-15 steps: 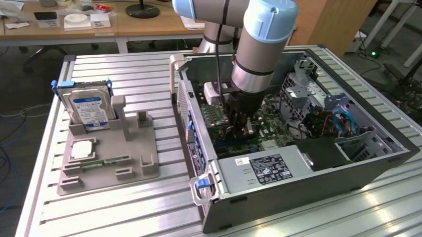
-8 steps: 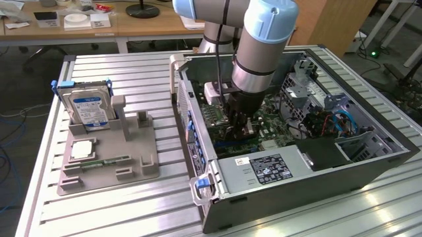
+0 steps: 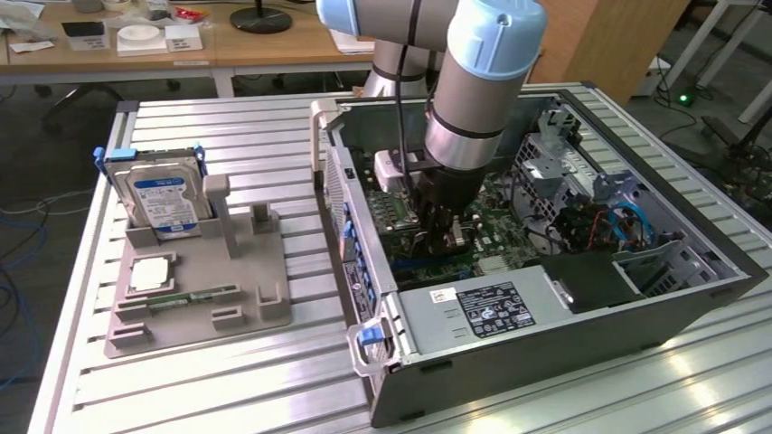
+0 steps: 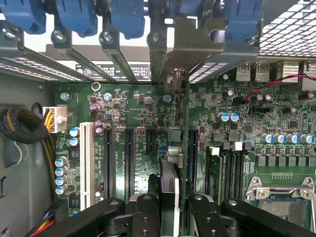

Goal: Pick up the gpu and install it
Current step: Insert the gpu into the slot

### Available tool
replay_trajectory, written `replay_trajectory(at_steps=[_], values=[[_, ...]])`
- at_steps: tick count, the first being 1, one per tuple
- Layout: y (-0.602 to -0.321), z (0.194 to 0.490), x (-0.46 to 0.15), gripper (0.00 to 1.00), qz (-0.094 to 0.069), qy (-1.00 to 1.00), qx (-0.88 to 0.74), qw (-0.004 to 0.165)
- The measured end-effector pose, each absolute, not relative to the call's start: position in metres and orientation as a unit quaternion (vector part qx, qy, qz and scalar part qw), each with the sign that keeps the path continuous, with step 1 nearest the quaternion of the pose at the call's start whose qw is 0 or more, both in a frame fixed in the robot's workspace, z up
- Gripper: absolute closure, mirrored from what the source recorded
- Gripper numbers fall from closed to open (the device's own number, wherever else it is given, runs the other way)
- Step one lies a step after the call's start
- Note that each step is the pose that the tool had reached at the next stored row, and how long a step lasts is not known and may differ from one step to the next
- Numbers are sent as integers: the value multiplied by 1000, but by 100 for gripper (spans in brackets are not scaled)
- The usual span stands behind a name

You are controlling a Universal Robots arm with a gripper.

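Observation:
The gpu (image 4: 174, 163) shows edge-on in the wrist view as a thin dark card standing upright over the green motherboard (image 4: 148, 106), between two black expansion slots. Its pale metal bracket end (image 4: 177, 79) reaches the case's rear slot openings. My gripper (image 4: 173, 217) is shut on the card, one black finger (image 4: 144, 215) on each side. In the exterior view the gripper (image 3: 437, 242) is deep inside the open computer case (image 3: 362, 298), low over the motherboard. I cannot tell whether the card sits fully in a slot.
Blue retention clips (image 4: 79, 17) line the rear slot openings. A white slot (image 4: 86, 163), black slots (image 4: 109, 163) and a processor socket (image 4: 281, 195) lie around the card. Outside the case, a grey fixture (image 3: 230, 280) holds a hard drive (image 3: 163, 199) and a memory stick (image 3: 193, 296).

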State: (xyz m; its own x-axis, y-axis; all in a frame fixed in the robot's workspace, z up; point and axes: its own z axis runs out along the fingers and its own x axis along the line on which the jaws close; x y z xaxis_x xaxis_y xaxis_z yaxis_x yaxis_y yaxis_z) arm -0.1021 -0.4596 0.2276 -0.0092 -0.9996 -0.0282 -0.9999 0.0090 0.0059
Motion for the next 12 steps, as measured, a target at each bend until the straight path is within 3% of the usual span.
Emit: replay_trajectory(at_steps=[12], values=[[-460, 228, -103, 73, 11, 710, -704, 9]])
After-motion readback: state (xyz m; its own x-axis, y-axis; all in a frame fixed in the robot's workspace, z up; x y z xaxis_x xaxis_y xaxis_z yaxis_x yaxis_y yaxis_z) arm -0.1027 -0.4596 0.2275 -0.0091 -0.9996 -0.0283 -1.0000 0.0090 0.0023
